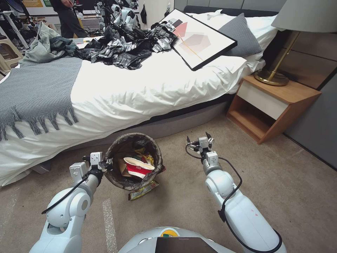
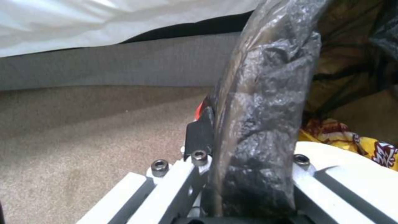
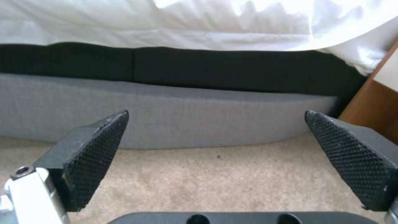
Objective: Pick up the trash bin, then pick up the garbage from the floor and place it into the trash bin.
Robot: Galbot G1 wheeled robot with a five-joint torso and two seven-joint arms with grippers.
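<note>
Trash bin (image 1: 121, 175), small, round, dark-bag-lined, is gripped at its rim by the left gripper (image 1: 105, 164); a yellow-brown wrapper (image 1: 142, 190) beside it awaits the spread-jawed right gripper (image 1: 199, 137).

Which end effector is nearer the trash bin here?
Left. The left end effector is shut on the rim of the trash bin, at the bin's left side. The right end effector hangs open and empty over carpet, clear of the bin's right side.

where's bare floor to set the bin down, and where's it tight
Bare carpet lies between the right gripper, open, and the nightstand, also nearer the robot. It is crowded at the trash bin, whose rim the left gripper clamps, with a snack wrapper at its base.
</note>
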